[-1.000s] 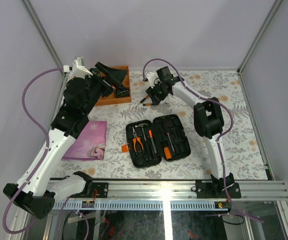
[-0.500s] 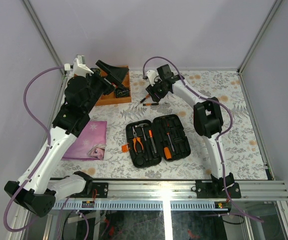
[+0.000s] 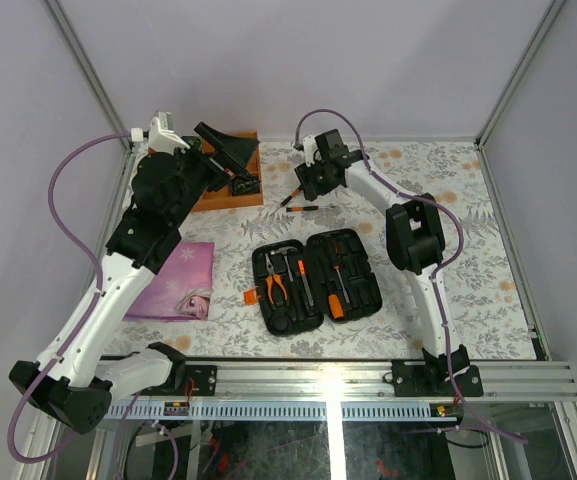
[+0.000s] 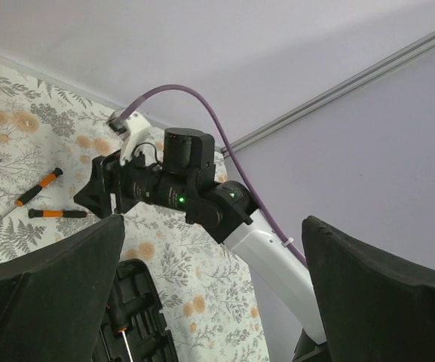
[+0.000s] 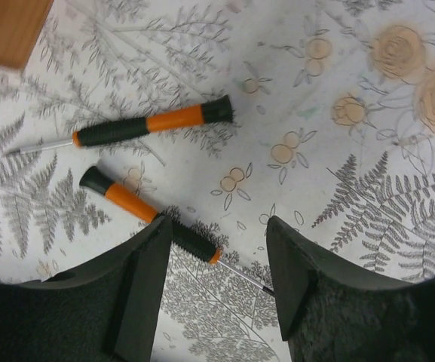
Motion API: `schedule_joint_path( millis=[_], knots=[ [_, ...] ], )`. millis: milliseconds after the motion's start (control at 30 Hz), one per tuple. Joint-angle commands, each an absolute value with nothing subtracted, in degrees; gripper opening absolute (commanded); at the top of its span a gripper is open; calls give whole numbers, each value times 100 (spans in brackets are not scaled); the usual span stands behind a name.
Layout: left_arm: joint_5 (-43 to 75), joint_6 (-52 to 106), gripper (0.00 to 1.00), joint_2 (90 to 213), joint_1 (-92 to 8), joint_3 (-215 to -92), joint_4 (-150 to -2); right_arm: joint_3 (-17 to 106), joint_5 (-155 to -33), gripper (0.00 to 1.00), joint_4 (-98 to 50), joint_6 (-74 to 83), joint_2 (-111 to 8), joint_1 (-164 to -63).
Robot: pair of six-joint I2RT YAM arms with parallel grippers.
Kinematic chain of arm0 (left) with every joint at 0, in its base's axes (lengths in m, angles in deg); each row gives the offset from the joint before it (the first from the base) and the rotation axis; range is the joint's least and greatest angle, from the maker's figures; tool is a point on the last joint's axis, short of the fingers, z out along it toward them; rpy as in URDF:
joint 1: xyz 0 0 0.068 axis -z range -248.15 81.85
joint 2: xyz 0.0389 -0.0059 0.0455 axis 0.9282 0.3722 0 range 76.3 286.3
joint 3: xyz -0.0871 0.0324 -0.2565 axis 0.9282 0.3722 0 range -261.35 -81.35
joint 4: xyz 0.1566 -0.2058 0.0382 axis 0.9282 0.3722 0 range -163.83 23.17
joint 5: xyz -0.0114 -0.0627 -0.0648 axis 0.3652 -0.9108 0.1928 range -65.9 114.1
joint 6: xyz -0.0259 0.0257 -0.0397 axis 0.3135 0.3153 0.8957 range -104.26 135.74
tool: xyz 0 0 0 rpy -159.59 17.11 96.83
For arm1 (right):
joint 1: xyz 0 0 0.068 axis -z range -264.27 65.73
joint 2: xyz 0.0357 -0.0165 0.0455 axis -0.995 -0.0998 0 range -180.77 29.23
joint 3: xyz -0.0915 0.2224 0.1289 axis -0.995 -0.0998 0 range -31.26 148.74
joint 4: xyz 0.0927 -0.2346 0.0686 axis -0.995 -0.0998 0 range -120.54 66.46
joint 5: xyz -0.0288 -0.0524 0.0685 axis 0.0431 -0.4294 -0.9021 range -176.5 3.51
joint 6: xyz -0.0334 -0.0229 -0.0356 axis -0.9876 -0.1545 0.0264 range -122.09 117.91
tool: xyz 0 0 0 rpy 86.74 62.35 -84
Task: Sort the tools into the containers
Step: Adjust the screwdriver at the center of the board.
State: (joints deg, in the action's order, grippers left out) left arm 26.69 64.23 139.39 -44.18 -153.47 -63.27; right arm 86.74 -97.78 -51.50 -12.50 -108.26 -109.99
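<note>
A: How many tools lie loose on the table?
B: Two screwdrivers [image 5: 153,122], each with a black and orange handle. They lie on the cloth toward the far edge, near each other but not touching, just beside the wooden tray [image 3: 213,195].
A: And how many containers?
B: One tool case [image 3: 316,280], black, lying open in the middle of the table. In its left half I count one pair of orange pliers [image 3: 276,285] and one hammer [image 3: 286,252]. The right half holds more tools, but they are too small to count.
A: What about the grippers?
B: The right gripper [image 5: 221,226] hangs just above one of the screwdrivers, its jaws about half apart. The tool runs under the gap and nothing is gripped. The left gripper [image 4: 215,220] is over the wooden tray, its jaws spread fully wide, and it holds nothing.
A: Anything else?
B: One pink sheet [image 3: 178,280] with a cartoon girl, at the left side.
A: And the surface, the room?
B: A white cloth [image 3: 468,200] printed with grey ferns and orange flowers covers the table. Pale lilac walls [image 3: 318,60] stand around it, with metal posts [image 3: 83,60] at the corners and one metal rail [image 3: 368,378] along the near edge.
</note>
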Motion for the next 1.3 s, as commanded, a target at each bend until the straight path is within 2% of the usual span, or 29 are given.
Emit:
schedule_joint_path(
  millis=[0, 33, 67, 133, 333, 967, 1133, 1267],
  knots=[
    [2796, 6245, 100, 13900, -4442, -15230, -6285, 8500, -9239, 59, -4472, 819, -10437, -10969],
    [2778, 6282, 100, 13918, -4442, -15251, -6283, 8426, -9167, 59, -4404, 1271, -10396, -10973],
    [2665, 6380, 100, 14056, -4449, -15464, -6261, 8264, -9073, 59, -4364, 2620, -10334, -10979],
    [2525, 6422, 100, 14122, -4442, -15616, -6250, 8043, -8986, 61, -4230, 3752, -10239, -10985],
    [2591, 6439, 100, 13947, -4442, -15581, -6451, 6601, -8709, 66, -2939, 5216, -9696, -11122],
    [2652, 6428, 100, 13835, -4442, -15525, -6502, 6664, -7570, 67, -3402, 5516, -9459, -11470],
    [2771, 6285, 100, 13673, -4442, -15321, -6467, 6930, -7639, 67, -3423, 5407, -9642, -11518],
    [2884, 6093, 100, 13605, -4442, -15276, -6192, 7441, -7899, 66, -3426, 4689, -10065, -11520]
  ],
)
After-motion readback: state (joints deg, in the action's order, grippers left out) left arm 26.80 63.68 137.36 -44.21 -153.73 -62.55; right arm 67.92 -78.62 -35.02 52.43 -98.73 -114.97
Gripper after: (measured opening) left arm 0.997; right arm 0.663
